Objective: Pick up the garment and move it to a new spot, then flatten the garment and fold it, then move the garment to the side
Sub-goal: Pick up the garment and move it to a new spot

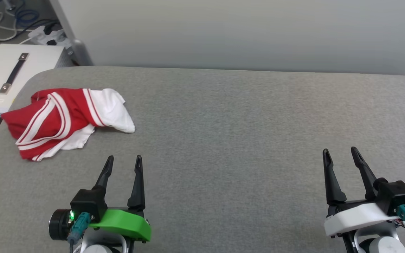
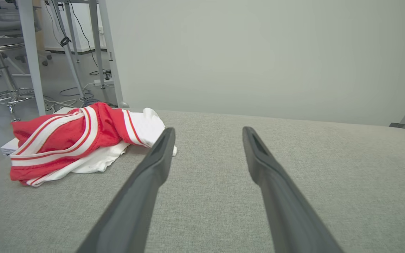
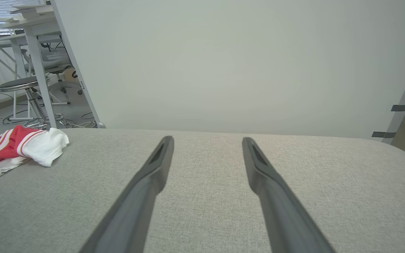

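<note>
Crumpled garment (image 1: 65, 121) near counter (image 1: 241, 140) far-left corner, maybe overhanging. Empty, wide apart: left pincer (image 1: 124, 158), right pincer (image 1: 339, 150). Risk: shallow pinch, garment dragged off edge.

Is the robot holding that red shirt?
No, the garment lies crumpled on the grey surface, apart from the open left end effector and right end effector.

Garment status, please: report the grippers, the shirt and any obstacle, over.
Both open, empty: left gripper, right gripper. Crumpled garment at far left corner of table, untouched. Nothing between left gripper and garment.
</note>
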Motion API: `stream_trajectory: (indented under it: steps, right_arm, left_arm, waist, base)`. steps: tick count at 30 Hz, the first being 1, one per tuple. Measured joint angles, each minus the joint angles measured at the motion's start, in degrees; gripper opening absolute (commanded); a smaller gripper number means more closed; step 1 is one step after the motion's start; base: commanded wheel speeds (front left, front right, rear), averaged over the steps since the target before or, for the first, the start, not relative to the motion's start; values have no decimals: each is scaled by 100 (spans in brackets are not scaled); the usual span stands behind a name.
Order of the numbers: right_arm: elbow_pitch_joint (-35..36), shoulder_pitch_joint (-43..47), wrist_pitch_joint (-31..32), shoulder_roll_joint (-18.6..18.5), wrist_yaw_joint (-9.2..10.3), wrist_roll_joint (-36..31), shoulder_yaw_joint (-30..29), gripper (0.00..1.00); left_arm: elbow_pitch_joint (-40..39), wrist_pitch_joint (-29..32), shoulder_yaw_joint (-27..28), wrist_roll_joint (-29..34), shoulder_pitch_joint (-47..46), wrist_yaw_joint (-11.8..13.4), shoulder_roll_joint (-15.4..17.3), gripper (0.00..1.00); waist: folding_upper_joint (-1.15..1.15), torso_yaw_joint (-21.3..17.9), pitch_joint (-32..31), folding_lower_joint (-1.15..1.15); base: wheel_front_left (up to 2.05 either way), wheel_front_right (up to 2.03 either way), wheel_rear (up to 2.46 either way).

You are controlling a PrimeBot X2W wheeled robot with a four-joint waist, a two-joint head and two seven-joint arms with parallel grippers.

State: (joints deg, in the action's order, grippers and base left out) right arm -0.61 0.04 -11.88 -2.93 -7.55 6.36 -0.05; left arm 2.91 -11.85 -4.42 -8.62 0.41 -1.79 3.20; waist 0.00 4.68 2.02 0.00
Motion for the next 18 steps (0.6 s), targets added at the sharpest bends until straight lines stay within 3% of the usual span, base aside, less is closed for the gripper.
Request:
stream_trajectory:
  steps: [18]
  right_arm:
    - [-34,-10,-205,13,0,10,201,100]
  left_arm:
    - [15,-225,41,-170,-3,7,-1,100]
  waist:
    - [0,1381,66,0]
  base:
    - [0,0,0]
